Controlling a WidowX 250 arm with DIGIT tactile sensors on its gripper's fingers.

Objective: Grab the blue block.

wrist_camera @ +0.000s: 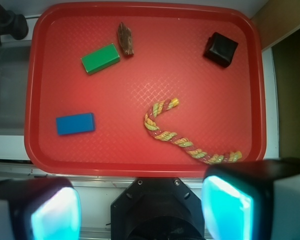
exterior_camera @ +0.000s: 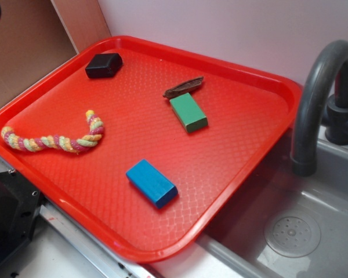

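Fingers hang spread wide apart at the bottom of the wrist view, holding nothing, high above the near rim of the red tray. Both of the 2 pads glow pale teal and blurred, so their tips are hard to read.

Ahead of the fingers and off to their left lies the blue block, flat on the tray surface, well apart from everything else. Its long axis runs almost crosswise to the fingers' forward reach, tilted only slightly, and roughly along the line between the 2 pads. That looks like the main risk: closing as they stand now, the fingers would have to span the block's long side, and might clip an end or push it away instead of pinching it. A turn of the wrist to straddle the short side seems wiser.

Farther ahead on the same side sits the green block, about the same size, with a brown scrap touching or nearly touching its end; overshooting forward could land on the wrong brick. The rope toy lies ahead and right, the black block beyond it, both clear of the path.
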